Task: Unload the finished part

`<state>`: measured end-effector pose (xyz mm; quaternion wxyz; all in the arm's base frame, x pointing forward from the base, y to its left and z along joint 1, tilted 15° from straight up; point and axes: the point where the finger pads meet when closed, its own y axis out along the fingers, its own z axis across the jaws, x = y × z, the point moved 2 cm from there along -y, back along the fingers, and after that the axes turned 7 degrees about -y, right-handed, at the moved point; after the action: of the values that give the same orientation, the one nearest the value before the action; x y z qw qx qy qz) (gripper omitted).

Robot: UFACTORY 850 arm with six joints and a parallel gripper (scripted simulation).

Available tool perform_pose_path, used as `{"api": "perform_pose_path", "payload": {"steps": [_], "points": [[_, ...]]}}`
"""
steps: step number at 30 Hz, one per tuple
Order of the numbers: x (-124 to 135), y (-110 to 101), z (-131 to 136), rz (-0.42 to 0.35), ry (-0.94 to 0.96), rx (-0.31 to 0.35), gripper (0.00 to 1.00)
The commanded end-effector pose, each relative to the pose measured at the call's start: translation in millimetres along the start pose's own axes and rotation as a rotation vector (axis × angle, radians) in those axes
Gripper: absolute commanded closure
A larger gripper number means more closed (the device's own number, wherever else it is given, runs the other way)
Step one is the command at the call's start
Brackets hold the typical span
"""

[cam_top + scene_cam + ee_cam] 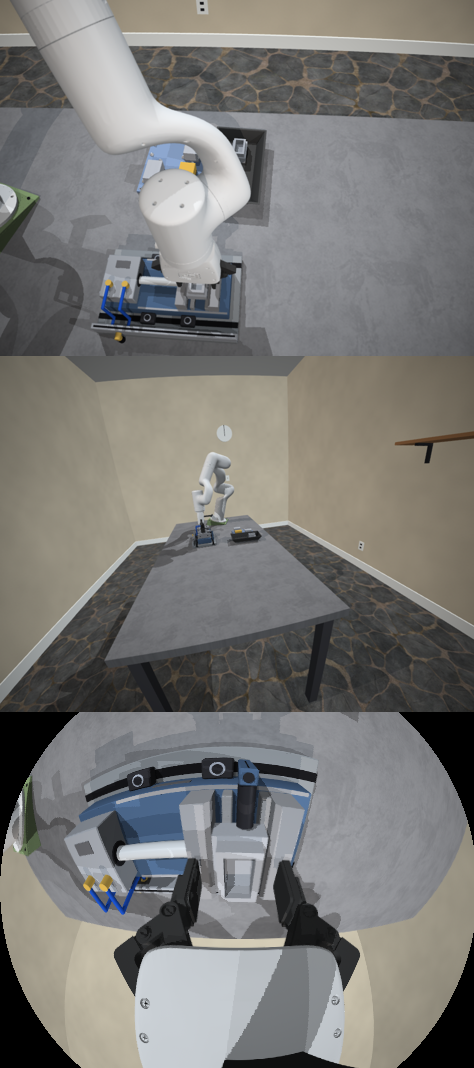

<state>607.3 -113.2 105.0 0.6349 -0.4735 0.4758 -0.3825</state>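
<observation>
The finished part, a small grey block with a rectangular pocket facing up, sits between the grey jaws of the vise on its blue base. My gripper is open and points straight down over the vise. In the wrist view one black finger stands on each side of the part, with a gap to each. The arm's wrist hides most of the fingers in the overhead view. The dark outfeed tray lies farther back on the table.
A second grey pocketed block lies at the far end of the tray. A light blue plate with a yellow block and grey blocks lies beside it. The vise's cylinder housing carries blue hoses. The green arm base is at the left.
</observation>
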Motion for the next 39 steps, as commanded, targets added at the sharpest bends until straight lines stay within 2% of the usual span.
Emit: {"api": "perform_pose_path", "payload": {"steps": [1, 12, 13, 39], "points": [[0.4, -1.0, 0.8, -0.001, 0.0, 0.002, 0.31], [0.4, -1.0, 0.8, -0.001, 0.0, 0.002, 0.31], [0.4, -1.0, 0.8, -0.001, 0.0, 0.002, 1.0], [0.4, -1.0, 0.8, -0.001, 0.0, 0.002, 1.0]]}}
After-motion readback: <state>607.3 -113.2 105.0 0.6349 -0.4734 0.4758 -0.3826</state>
